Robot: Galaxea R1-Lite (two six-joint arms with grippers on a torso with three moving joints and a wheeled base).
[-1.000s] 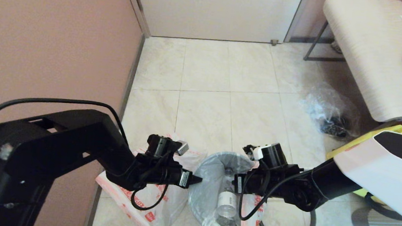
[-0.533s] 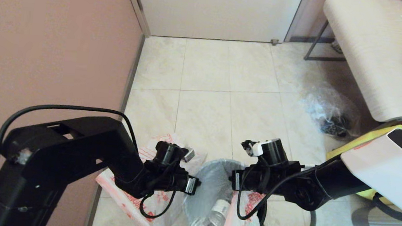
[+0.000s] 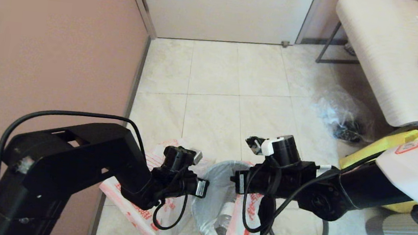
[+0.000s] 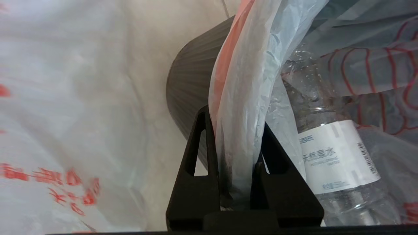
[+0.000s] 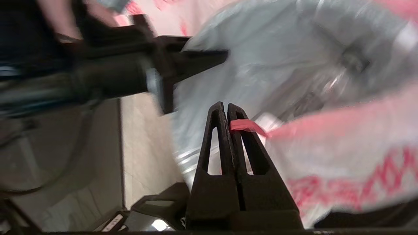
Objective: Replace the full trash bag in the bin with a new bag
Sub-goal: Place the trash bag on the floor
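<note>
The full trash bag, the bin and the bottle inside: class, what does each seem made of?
The full trash bag: thin, crinkly, translucent plastic film with red print, bunched in the left hand. The bin: matt dark plastic, apparently, with fine ribs. The bottle: clear, dented plastic with a white label.

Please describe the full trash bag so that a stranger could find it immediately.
By the pink wall, both grippers meet low over the floor. The full trash bag hangs between them, open, a clear bottle inside. Unlike the limp printed new bag lying flat beside it, this one is pinched by both grippers.
</note>
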